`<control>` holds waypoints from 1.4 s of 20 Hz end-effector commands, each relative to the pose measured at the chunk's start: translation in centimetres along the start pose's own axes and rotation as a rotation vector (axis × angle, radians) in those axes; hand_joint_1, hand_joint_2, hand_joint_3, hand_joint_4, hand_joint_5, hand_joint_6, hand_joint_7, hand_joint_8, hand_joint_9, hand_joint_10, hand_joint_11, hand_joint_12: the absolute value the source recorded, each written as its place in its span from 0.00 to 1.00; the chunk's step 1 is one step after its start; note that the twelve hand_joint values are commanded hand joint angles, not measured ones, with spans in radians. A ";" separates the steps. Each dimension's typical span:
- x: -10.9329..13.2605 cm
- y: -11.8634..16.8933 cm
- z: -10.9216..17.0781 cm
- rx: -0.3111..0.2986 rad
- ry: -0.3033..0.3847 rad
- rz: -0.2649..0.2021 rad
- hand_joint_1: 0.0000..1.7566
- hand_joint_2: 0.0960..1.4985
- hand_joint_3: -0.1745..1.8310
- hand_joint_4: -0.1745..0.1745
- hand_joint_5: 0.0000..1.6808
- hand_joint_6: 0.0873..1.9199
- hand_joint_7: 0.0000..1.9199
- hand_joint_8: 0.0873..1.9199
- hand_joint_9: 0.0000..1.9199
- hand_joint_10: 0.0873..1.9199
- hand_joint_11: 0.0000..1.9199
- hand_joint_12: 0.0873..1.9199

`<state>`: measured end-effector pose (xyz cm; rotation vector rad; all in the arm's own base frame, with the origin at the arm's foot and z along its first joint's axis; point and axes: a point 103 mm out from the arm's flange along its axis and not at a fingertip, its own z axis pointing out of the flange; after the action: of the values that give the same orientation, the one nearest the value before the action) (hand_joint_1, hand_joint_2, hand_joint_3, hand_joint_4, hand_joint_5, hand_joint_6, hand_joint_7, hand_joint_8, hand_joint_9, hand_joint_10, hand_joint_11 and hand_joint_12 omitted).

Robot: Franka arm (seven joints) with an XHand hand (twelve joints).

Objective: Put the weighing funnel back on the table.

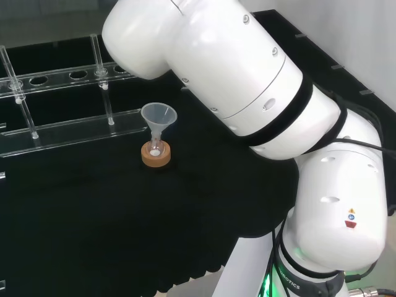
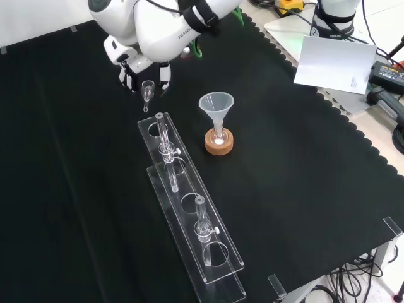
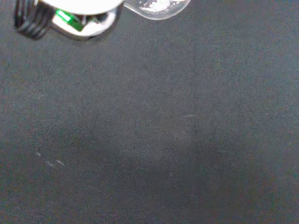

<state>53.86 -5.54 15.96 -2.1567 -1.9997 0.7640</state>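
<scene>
Hand (image 2: 144, 68): fingers (image 2: 164, 77) pinched on weighing funnel (image 2: 148, 91), stem down, above surface (image 2: 76, 158), near rack (image 2: 189, 208) end. Funnel (image 2: 216, 104): upright in flask (image 2: 218, 134) on cork ring (image 2: 218, 146).

Three camera positions
Head view looks from behind over big white arm links (image 1: 247, 80); front view looks down, sharing the clear cone-shaped funnel (image 2: 216, 104); wrist view, by the black and white hand (image 3: 79, 4), seems close above black cloth (image 3: 149, 140).
</scene>
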 end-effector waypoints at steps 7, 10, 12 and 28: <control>1.9 3.0 3.0 0.002 -0.002 -0.014 0.64 0.41 0.38 1.00 0.79 0.25 0.38 0.28 0.62 0.00 0.52 0.46; 2.4 3.4 3.5 0.005 -0.011 -0.014 0.64 0.41 0.38 1.00 0.79 0.25 0.38 0.28 0.62 0.00 0.52 0.46; 2.6 3.7 3.8 0.005 -0.013 -0.013 0.64 0.41 0.38 1.00 0.79 0.25 0.38 0.28 0.62 0.00 0.52 0.46; 3.3 4.8 5.4 -0.002 -0.021 0.001 0.64 0.41 0.38 1.00 0.79 0.25 0.38 0.29 0.62 0.00 0.52 0.46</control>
<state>55.79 -4.51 8.71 -2.1552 -2.0039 0.7925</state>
